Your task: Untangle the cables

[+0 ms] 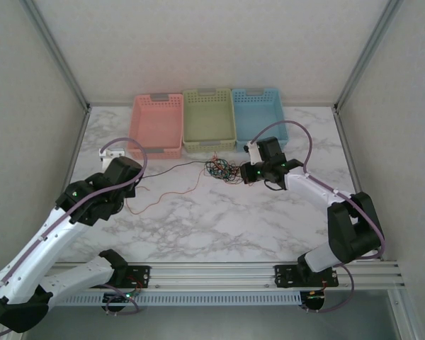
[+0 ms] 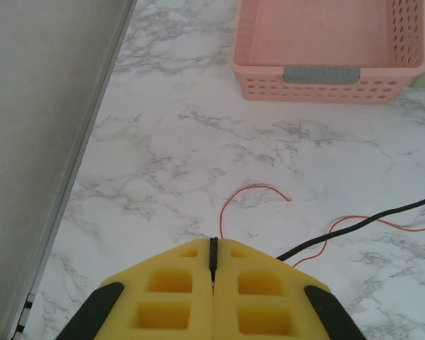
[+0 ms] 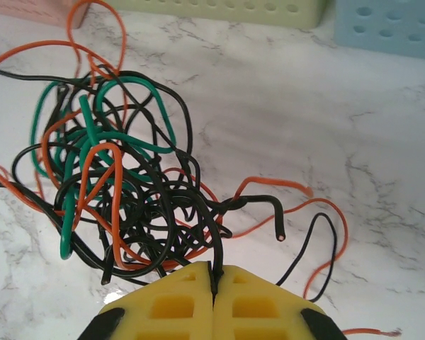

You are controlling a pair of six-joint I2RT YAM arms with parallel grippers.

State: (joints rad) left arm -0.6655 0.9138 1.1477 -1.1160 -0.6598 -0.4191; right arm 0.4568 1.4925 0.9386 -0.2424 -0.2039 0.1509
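Observation:
The cables lie knotted in a heap of black, red-orange and teal-green wire on the marble table, in front of the green basket. My right gripper sits at the heap's right side, shut on a black cable that runs up from the knot into the seam of its yellow fingers. My left gripper is shut at the table's left; a thin red-orange cable curves down beneath its fingers. A black cable passes under its right finger.
Pink, green and blue baskets stand in a row at the back. The pink basket is ahead of my left gripper, and the grey enclosure wall runs close on its left. Loose wire ends trail right of the knot.

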